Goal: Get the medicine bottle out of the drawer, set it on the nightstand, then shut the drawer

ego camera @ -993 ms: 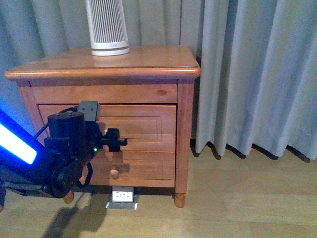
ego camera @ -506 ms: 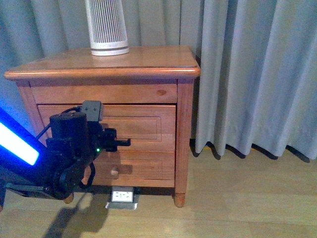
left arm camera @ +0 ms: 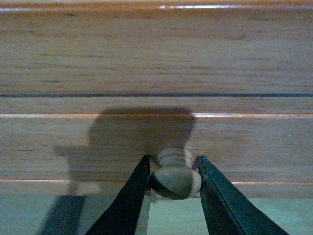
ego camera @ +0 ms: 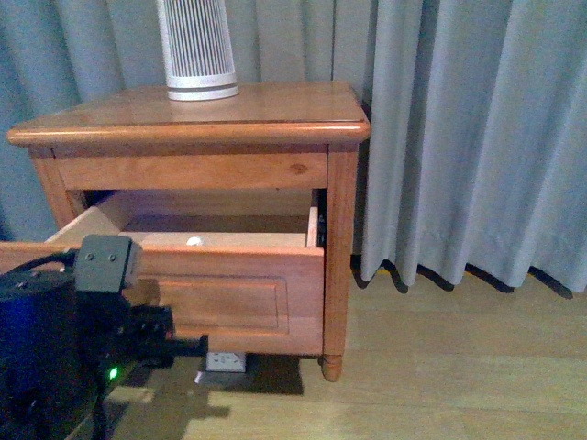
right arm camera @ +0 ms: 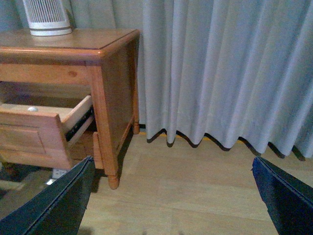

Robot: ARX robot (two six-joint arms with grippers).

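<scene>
**Inspector:** Condition of the nightstand?

**Assessor:** The nightstand (ego camera: 183, 115) stands on a wooden floor (ego camera: 440, 367) against grey curtains (ego camera: 468, 137). A white-grey ribbed cylinder (ego camera: 195, 46) stands upright at the back of its top.

**Inspector:** The upper drawer?

**Assessor:** The drawer (ego camera: 229, 284) stands well out from the cabinet, with its pale interior exposed.

**Inspector:** Location of the medicine bottle?

**Assessor:** It is inside the drawer. Only the white cap of the medicine bottle (ego camera: 193, 241) shows, just above the top edge of the front panel. The panel hides the body. The right wrist view shows the same cap close behind the panel.

**Inspector:** Left pincer?

**Assessor:** The left pincer (left arm camera: 174, 164) is closed on the drawer's round wooden knob (left arm camera: 176, 178), with one dark finger touching each side of it. In the front view that arm sits low at the left, before the drawer's face, with a green light lit on it.

**Inspector:** Right pincer?

**Assessor:** The right pincer (right arm camera: 172, 161) is spread wide and holds nothing. Its fingers (right arm camera: 286, 200) sit at the edges of its own view, with floor, curtain and the nightstand's side between them. It is apart from the nightstand and does not appear in the front view.
</scene>
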